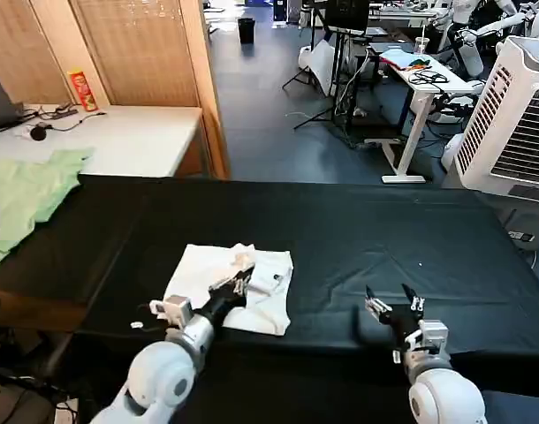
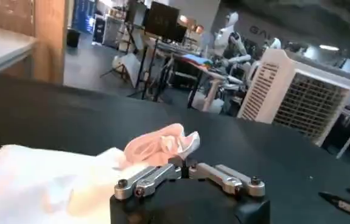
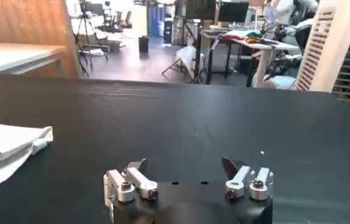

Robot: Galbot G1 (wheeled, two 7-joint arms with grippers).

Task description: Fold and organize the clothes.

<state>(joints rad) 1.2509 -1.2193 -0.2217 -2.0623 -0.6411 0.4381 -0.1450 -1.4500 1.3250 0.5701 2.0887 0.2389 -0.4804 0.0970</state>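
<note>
T-shirt [image 1: 239, 283]: white, already folded into a rough rectangle, lying on the black table [image 1: 367, 238] near its front edge, toward the robot's left; one small bunch of cloth stands up at the far edge of the fold.
Left gripper [image 1: 238, 284]: low over the T-shirt, fingers closed together on that raised bunch of cloth, as the left wrist view shows [image 2: 162, 143].
Right gripper [image 1: 395, 302]: on the robot's right, just above bare table well apart from the T-shirt, fingers spread wide and holding nothing.
Green garment [image 1: 26, 194]: off at the table's far left, no part of this job.
Step in hand: likely a late fold or a tidying tug on the bundle, done by the left arm alone.
Next move: probably to draw the pinched cloth flat or across the stack, then let go; the pull should be gentle so the layers beneath do not slide apart.
</note>
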